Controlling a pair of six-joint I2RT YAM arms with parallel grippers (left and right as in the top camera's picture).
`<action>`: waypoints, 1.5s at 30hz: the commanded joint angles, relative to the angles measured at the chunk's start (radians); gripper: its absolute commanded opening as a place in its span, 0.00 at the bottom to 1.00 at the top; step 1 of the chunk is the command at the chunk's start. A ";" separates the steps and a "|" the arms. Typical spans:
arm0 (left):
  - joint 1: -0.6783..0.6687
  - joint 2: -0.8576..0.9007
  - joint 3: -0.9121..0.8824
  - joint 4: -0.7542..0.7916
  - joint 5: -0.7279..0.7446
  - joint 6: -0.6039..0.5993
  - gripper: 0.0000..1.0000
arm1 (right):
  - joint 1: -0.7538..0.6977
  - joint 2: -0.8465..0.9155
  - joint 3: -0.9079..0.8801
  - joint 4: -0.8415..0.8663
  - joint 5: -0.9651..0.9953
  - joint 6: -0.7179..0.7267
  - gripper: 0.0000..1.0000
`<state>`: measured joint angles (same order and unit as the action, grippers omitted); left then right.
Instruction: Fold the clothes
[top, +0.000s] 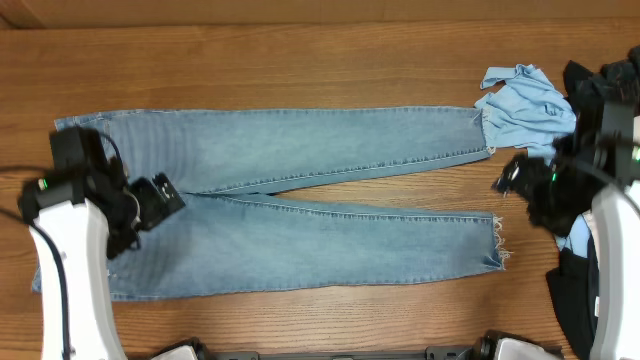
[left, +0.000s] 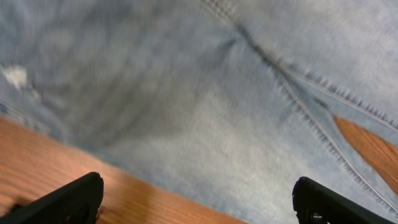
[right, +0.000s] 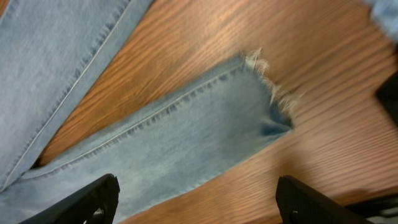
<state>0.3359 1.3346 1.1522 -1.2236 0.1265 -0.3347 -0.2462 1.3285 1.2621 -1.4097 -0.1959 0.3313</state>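
Light-wash denim across the middle of the wooden table (top: 320, 60): the jeans (top: 300, 150), spread flat, long axis left to right in the overhead view. Waistband at the left end, frayed hems at the right end, on the right arm's side. Legs splayed in a narrow V from the crotch outward, with a sliver of bare wood between them. Far leg's hem just beside a crumpled sky-blue T-shirt (top: 525, 100) at the upper right; touching or not, cannot tell. Near leg's hem alone on the wood, loose threads at its corner.

Left gripper (top: 160, 198) over the seat of the jeans near the crotch, fingers spread wide, nothing between them. Below it in the left wrist view, only denim, a stitched seam and a strip of table.

Right gripper (top: 512, 178) above bare wood near the two hems, fingers likewise spread, holding nothing. In the right wrist view, the near leg's frayed hem below and ahead of the fingers.
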 joint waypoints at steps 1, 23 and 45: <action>0.005 -0.117 -0.134 0.056 -0.003 -0.107 1.00 | 0.000 -0.105 -0.185 0.057 -0.064 0.101 0.84; 0.702 -0.057 -0.344 0.359 -0.060 -0.265 1.00 | 0.002 -0.150 -0.431 0.153 -0.121 0.098 0.84; 0.718 0.353 -0.348 0.629 -0.119 -0.285 0.69 | 0.002 -0.150 -0.431 0.150 -0.139 0.081 0.84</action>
<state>1.0500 1.6245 0.8169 -0.6155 0.0055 -0.6254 -0.2470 1.1931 0.8349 -1.2587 -0.3183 0.4179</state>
